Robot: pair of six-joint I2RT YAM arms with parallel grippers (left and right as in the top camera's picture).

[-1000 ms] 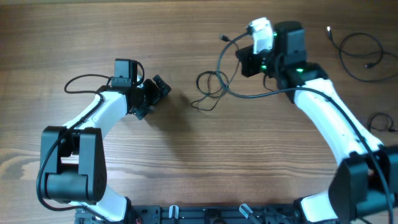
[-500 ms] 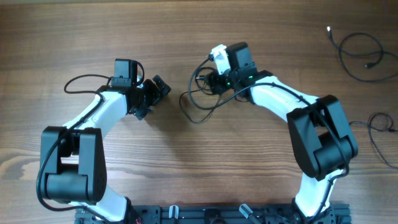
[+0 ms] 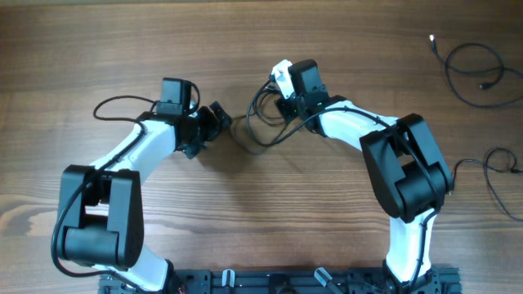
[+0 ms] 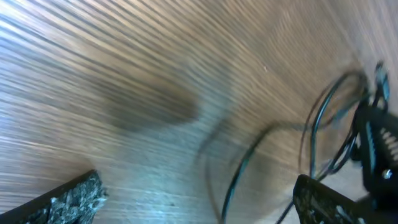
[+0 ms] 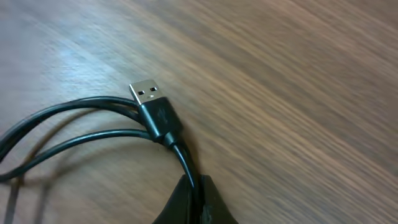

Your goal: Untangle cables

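Observation:
The cables are thin dark wires in loose loops at the table's middle. My right gripper is shut on one cable just behind its USB plug; the right wrist view shows the jaws pinching the wire, with two more strands curving off left. My left gripper is open just left of the loops. In the left wrist view a blurred strand runs between its fingers, and the right gripper shows at the right.
Another thin cable lies looped at the table's far right corner, and one more at the right edge. The thick black arm cables run along both arms. The table is bare wood.
My right arm swung left and dragged the cable loops with it toward the left gripper. My left arm moved a little right, closer to the loops.

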